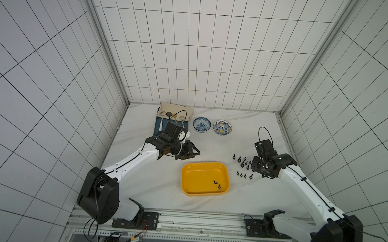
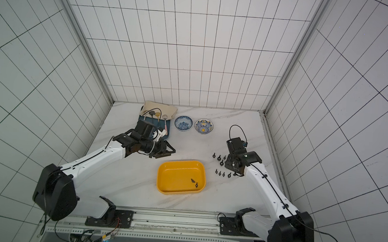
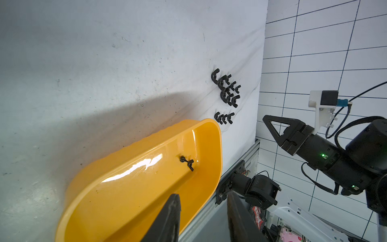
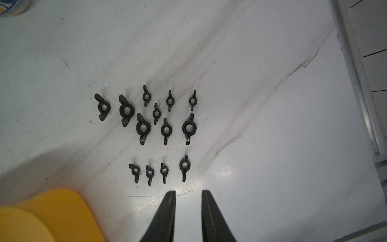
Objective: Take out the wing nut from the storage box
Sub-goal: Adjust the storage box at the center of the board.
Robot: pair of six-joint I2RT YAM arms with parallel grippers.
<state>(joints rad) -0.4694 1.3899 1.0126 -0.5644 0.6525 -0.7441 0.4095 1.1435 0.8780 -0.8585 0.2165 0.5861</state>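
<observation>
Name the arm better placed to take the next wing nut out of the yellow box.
Probably the right arm: the two wing nuts lie at the right end of the storage box, the removed nuts sit on its side, and its jaws hang open and empty.

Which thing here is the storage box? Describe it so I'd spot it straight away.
Look at the white marble table. Toward its front, in the middle, sits a shallow tray. It alone is bright yellow and rectangular, holding two black wing nuts.
</observation>
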